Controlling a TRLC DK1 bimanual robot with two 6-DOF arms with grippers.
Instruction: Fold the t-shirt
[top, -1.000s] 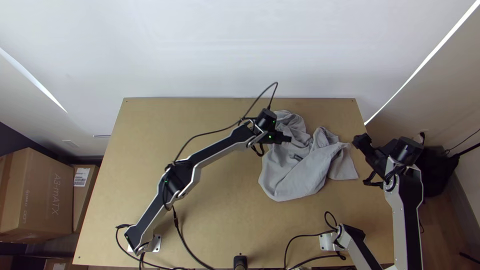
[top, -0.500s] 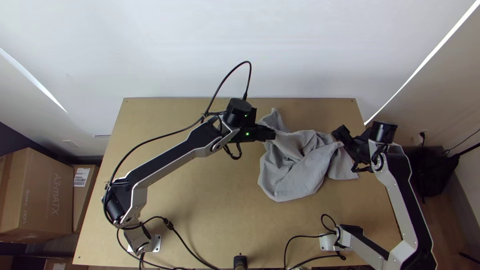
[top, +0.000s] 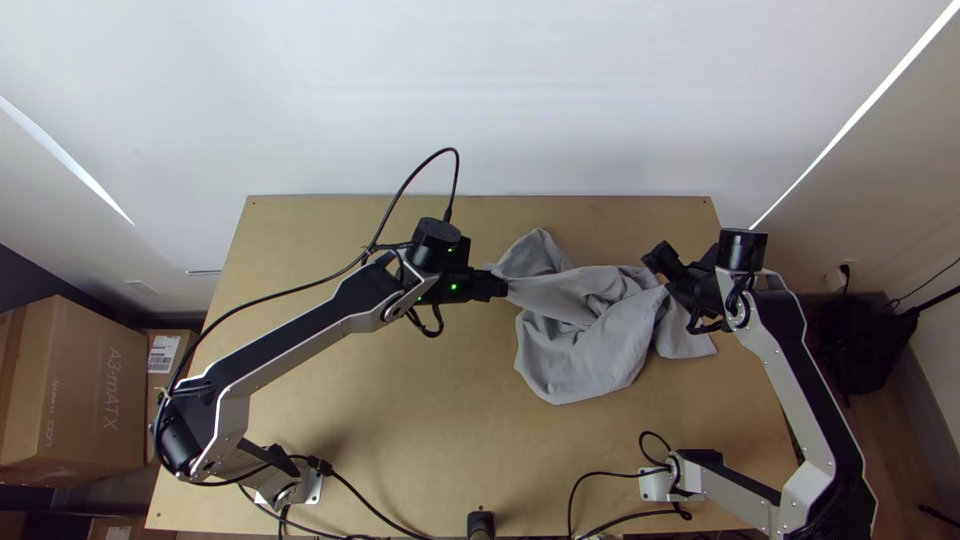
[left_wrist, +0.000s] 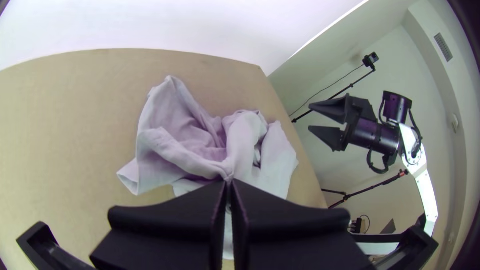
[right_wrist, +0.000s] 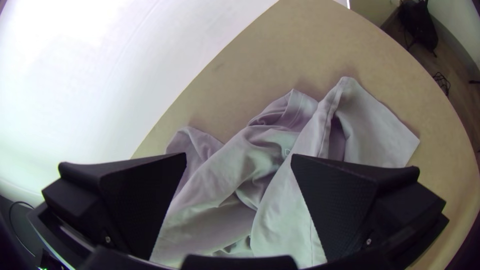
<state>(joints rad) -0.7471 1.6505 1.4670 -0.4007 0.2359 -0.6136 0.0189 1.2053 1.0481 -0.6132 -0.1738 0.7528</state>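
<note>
In the top view I read "A3-mATX", set sideways on the large cardboard box (top: 60, 340); its smaller print is too small for me to make out. A white label (top: 162, 354) on the narrower box (top: 188, 346) just beside it bears a barcode and illegible lines. In my right wrist view, an outlined character resembling "D" stands on the grey t-shirt (right_wrist: 370, 130).
</note>
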